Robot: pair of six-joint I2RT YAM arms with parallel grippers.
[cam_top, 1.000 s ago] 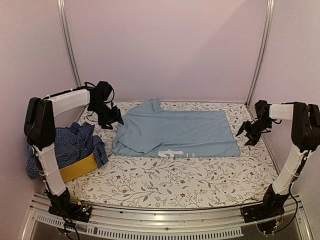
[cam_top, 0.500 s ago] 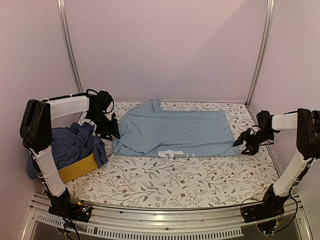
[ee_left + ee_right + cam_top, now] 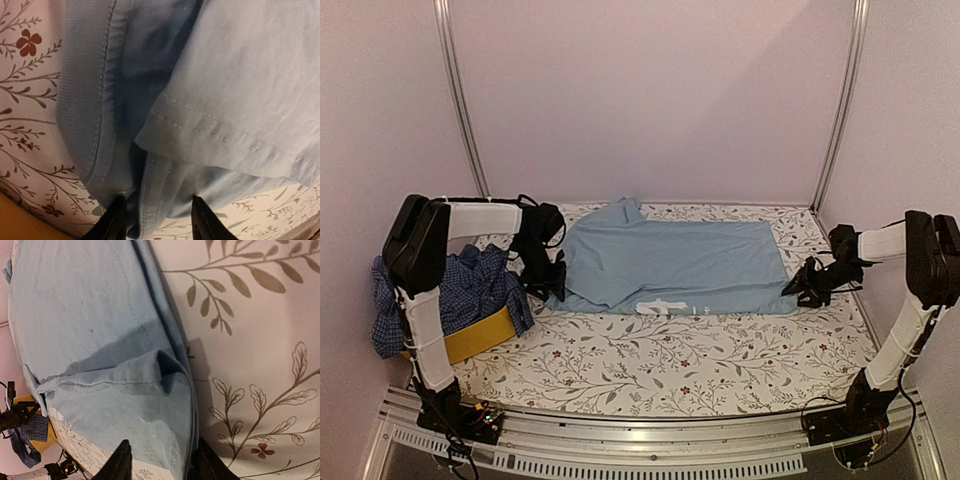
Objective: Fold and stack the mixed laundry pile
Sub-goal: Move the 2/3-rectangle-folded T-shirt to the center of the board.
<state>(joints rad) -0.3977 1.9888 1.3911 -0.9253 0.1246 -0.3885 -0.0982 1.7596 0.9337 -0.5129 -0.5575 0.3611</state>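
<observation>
Blue T-shirt (image 3: 675, 265): flat on floral cover (image 3: 650, 365).
My left gripper (image 3: 156, 220): part open around its hem.
My right gripper (image 3: 161, 460): closing around its corner.

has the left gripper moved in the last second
Yes. The left gripper has dropped toward the table's near edge, down to the blue shirt's left end.

Garments: one light blue T-shirt (image 3: 675, 262), one checked shirt (image 3: 470, 290). Basket: one, yellow (image 3: 480, 335). Hands: two, left hand (image 3: 552, 285), right hand (image 3: 807, 283).
</observation>
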